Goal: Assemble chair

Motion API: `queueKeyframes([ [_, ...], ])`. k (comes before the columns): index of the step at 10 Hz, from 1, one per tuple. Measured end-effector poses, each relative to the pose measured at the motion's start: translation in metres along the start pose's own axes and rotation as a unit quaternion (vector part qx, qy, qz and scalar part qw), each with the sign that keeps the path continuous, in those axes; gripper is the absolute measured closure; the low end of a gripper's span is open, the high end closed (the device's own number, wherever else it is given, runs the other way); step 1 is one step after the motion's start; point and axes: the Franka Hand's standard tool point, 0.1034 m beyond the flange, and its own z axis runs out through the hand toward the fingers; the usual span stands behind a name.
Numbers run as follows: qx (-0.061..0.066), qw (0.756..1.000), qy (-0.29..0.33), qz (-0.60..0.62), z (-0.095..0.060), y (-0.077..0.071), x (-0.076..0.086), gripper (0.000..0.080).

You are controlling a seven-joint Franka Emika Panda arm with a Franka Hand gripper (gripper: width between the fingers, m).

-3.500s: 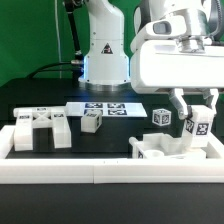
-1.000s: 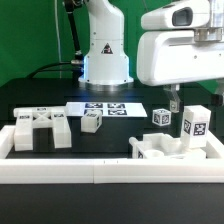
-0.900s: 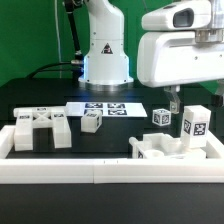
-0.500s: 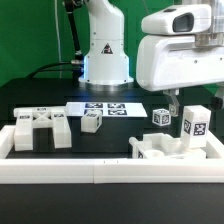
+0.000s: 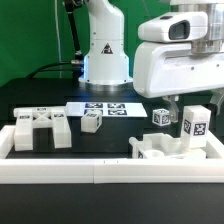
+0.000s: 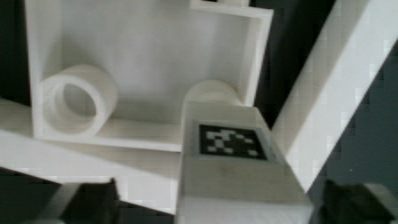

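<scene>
Five loose white chair parts show in the exterior view, all on the black table [image 5: 110, 135] inside the white border rail [image 5: 100, 172]. At the exterior view's left stands one slotted seat block [image 5: 40, 128], tags on its top. Next comes one small piece [image 5: 92, 121], just in front of the single flat marker board [image 5: 102, 108]. Further toward the exterior view's right sits one small tagged block [image 5: 161, 117]. Beside it one tagged post [image 5: 196, 122] stands upright on the corner of one low walled part [image 5: 160, 150].

The one gripper [image 5: 172, 102] hangs above the tagged post. The bulky wrist housing leaves its fingers in view: the jaws are spread well apart, and they do not appear to grip anything.

In the wrist view the low walled part [image 6: 160, 60] is open-topped with one round ring [image 6: 75, 100] inside, and the tagged post [image 6: 231, 170] stands on its corner.
</scene>
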Motion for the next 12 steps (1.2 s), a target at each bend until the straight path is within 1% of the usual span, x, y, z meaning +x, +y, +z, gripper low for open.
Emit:
queueKeyframes([
  [1, 0.0, 1.0, 0.0, 0.0, 0.0, 0.0001, 0.0, 0.0452],
  [2, 0.0, 1.0, 0.0, 0.002, 0.0, 0.0001, 0.0, 0.0511],
  [5, 0.0, 1.0, 0.0, 0.017, 0.0, -0.0001, 0.0, 0.0511],
  [8, 0.002, 0.992, 0.001, 0.129, 0.0004, -0.0014, -0.0004, 0.0511],
  [10, 0.004, 0.977, 0.007, 0.214, 0.0008, -0.0016, -0.0006, 0.051],
  [12, 0.008, 0.949, 0.012, 0.313, 0.0008, -0.0032, 0.0014, 0.0509],
])
